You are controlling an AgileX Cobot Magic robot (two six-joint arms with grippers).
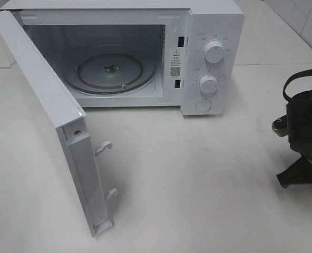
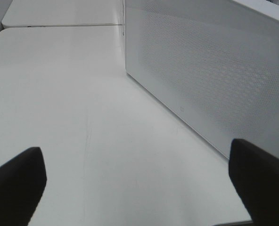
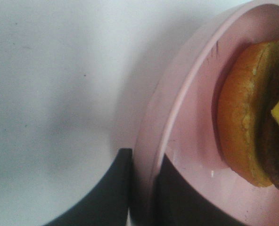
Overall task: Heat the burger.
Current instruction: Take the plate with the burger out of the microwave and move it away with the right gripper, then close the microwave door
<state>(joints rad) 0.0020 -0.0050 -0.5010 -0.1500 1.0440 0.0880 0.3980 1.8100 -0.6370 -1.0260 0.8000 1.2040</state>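
Over on the white worktop (image 1: 198,174), a white box-shaped microwave oven (image 1: 214,31) with its white door (image 1: 45,116) swung wide toward the left side. Inside, a round clear glass turntable (image 1: 111,68) sitting bare in the lit cavity. Two white round dials (image 1: 214,51) stacked on the control panel at the right, a round button just beneath them. Two white latch hooks (image 1: 104,147) sticking out of the door's free edge.

From the left wrist camera: left tool (image 2: 135,181) spread wide, both black fingertips (image 2: 17,181) far apart at the frame's edges, gripping nothing, hovering over bare worktop just beside the door's perforated white panel (image 2: 215,75). Out of sight in the high view.

Right side now: right tool (image 3: 144,188) pinched narrow on the rim of a round pink plate (image 3: 177,117), one black finger (image 3: 113,188) outside the rim, the other inside. On that plate, the round burger with golden-brown bun (image 3: 245,122), seen side-on, dark patty and a corner of yellow cheese showing at the frame's edge. Pale worktop behind the plate. In the high view only the dark bulk of the right arm (image 1: 303,126) at the right edge, well apart from the oven; plate and burger not visible there.
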